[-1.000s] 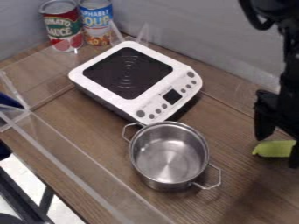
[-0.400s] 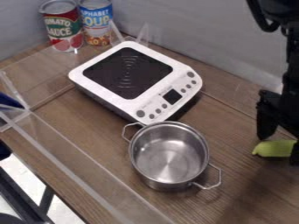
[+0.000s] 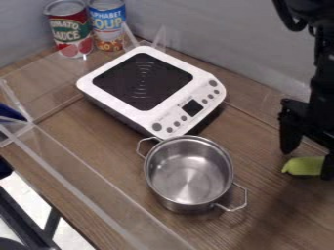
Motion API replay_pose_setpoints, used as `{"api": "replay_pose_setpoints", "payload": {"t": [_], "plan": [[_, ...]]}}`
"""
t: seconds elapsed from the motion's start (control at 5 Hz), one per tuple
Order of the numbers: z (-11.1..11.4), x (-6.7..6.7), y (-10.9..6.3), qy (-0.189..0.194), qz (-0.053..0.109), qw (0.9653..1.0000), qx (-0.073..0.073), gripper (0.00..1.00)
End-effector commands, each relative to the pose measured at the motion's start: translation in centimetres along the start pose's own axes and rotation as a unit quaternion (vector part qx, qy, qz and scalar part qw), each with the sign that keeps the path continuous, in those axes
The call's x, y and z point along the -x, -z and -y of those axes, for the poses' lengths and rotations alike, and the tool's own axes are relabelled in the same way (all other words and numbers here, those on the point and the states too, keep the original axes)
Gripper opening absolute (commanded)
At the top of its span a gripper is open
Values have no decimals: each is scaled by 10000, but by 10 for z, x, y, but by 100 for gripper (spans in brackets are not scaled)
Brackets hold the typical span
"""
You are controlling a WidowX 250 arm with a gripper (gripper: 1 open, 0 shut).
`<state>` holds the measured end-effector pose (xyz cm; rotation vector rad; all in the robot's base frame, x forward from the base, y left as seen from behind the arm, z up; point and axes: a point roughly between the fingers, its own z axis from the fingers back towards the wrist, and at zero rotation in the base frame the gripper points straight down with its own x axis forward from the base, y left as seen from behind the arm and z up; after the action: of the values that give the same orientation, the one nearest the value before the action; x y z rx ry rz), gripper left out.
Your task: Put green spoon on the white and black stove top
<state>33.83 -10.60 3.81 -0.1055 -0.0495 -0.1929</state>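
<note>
The green spoon [image 3: 303, 167] lies on the wooden table at the right edge of the view; only a short pale yellow-green part of it shows. My gripper [image 3: 311, 159] points straight down over it, open, with one dark finger [image 3: 290, 132] to the spoon's left and the other at its right, partly cut off by the frame. I cannot tell whether the fingers touch the spoon. The white and black stove top [image 3: 146, 86] sits at the centre back, well to the left of the gripper, with nothing on its black plate.
A steel pot [image 3: 193, 174] with two handles stands in front of the stove, left of the gripper. Two food cans [image 3: 68, 27] [image 3: 107, 24] stand at the back left against the wall. A transparent rail runs along the table's near left edge.
The hand stays in the same place over the spoon. The gripper has rolled slightly, its left finger shifting a little to the left. The spoon has not moved.
</note>
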Motion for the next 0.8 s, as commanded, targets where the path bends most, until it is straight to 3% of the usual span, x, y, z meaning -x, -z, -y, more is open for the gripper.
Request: {"api": "replay_pose_setpoints", "payload": {"t": [0.0,0.6], "plan": [[8,-11,-11,-82,125,9999,-21,100],[2,-41,-15,-175,-310,9993,-118,100]]}}
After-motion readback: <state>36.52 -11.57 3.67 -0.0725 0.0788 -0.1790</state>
